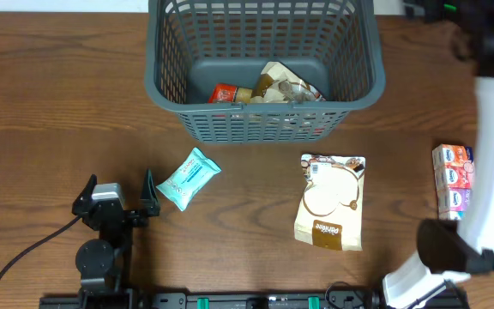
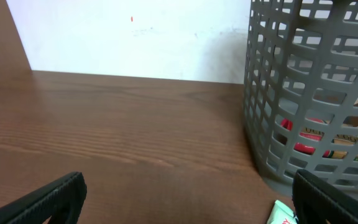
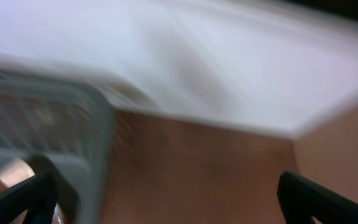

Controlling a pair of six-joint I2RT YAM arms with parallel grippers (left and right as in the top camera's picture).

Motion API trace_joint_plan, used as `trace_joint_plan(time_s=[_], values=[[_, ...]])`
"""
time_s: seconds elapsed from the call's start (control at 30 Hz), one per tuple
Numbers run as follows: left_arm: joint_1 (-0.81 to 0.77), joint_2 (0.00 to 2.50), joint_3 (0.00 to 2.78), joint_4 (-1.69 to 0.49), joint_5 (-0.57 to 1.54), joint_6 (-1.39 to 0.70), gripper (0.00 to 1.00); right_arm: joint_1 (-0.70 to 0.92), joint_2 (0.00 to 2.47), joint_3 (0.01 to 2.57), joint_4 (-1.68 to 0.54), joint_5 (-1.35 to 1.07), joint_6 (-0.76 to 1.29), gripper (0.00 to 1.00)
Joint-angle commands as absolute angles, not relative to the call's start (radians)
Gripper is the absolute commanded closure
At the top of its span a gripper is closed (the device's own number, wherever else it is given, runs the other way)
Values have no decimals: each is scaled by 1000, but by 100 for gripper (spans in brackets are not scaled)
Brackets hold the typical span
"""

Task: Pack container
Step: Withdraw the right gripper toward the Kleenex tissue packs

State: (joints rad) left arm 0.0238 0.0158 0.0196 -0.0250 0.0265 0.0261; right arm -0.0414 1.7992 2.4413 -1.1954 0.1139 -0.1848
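No readable text anywhere. The lettering on the brown-and-white pouch [image 1: 331, 202] is too small to read, as is the print on the teal pack [image 1: 189, 178] and the pink/blue packs [image 1: 452, 180].

Container [image 1: 264, 110] sits at the far edge of the table [image 1: 58, 103], mid-width. It holds a red pack [image 1: 224, 93] and a crinkled beige pack [image 1: 286, 84].

Surface is dark wood grain, with a white wall [image 2: 135, 37] behind. Cable [image 1: 24, 249] trails at near left.

Left gripper [image 1: 117, 202] is low on the near side, jaws wide and holding nothing, with the teal pack just beside one finger. Right gripper [image 3: 166, 205] is near the container's right side. That view is motion-blurred, but its fingers are spread with nothing between.

There is open wood left of the container and between the teal pack and the pouch. The pink/blue packs sit close to the right edge.
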Motion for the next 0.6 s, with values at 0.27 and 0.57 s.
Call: trace_joint_plan(time_s=[0.27,0.57], values=[[23,10,4,-51,18,22,1,-373,1692,2446,-1691,76,-62,1],[23,10,4,-44,18,22,1,-399,1530,2317,-1698,29,-83,1]])
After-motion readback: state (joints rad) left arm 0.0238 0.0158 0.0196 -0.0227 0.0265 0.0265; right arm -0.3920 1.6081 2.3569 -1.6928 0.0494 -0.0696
